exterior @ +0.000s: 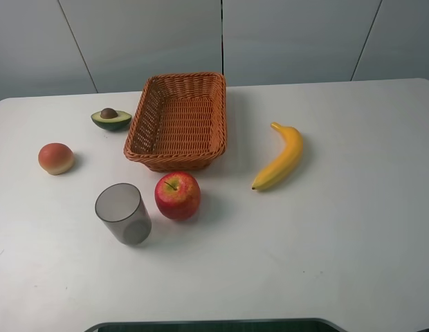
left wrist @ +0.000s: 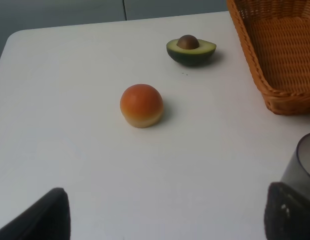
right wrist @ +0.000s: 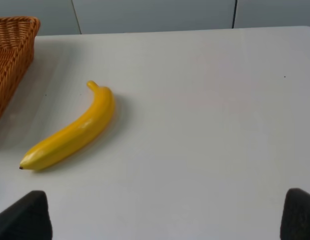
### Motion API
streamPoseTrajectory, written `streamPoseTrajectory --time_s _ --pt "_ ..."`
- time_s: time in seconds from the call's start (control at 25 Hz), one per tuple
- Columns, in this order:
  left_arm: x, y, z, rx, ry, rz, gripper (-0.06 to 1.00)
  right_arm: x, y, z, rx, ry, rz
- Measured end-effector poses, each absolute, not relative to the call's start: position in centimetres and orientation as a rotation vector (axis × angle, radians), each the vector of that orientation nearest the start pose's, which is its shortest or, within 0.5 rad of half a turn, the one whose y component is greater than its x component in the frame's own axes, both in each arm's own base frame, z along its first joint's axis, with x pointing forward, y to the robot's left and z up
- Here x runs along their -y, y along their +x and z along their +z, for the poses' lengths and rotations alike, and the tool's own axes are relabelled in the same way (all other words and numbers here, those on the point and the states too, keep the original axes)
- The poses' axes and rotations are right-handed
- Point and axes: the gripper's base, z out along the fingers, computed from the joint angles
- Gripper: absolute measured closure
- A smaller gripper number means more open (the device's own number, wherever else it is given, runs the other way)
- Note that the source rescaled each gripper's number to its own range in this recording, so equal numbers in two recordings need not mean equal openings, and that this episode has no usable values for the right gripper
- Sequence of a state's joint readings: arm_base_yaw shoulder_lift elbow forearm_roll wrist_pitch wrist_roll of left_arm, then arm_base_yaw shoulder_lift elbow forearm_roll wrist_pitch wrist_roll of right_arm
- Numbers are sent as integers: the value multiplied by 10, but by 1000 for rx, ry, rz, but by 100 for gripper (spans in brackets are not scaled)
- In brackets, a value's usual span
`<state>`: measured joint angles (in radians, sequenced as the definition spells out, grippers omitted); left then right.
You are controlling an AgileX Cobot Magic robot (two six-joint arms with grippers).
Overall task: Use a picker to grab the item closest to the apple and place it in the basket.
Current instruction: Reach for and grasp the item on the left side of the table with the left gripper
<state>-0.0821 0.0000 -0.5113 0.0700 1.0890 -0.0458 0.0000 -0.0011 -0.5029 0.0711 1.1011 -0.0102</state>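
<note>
Left wrist view: left jaws spread wide, empty; one fingertip [left wrist: 290, 215] just beside the cup [left wrist: 304, 159].
Right wrist view: right jaws spread wide, empty, above bare desk [right wrist: 205, 125].
Cup: upright, long axis vertical, mouth up; near the apple [exterior: 178, 195], not touching.
Room: basket [exterior: 174, 164] just behind the apple; banana [exterior: 280, 158] well apart.

In the left wrist view the basket [left wrist: 275, 60] runs off the frame and the cup [left wrist: 301, 162] is cut by the edge, its base behind a blurred finger [left wrist: 289, 216] of the left claw [left wrist: 165, 216]. Of the right claw [right wrist: 162, 216] only two dark, cropped tips [right wrist: 22, 217] show.
</note>
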Motion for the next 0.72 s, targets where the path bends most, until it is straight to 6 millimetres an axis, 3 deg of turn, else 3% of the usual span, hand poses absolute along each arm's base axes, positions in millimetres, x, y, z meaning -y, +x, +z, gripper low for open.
streamPoseTrajectory --time_s 0.72 --pt "-6 -7 278 -2059 33 5 -5 -6 -7 275 -2079 -16 79"
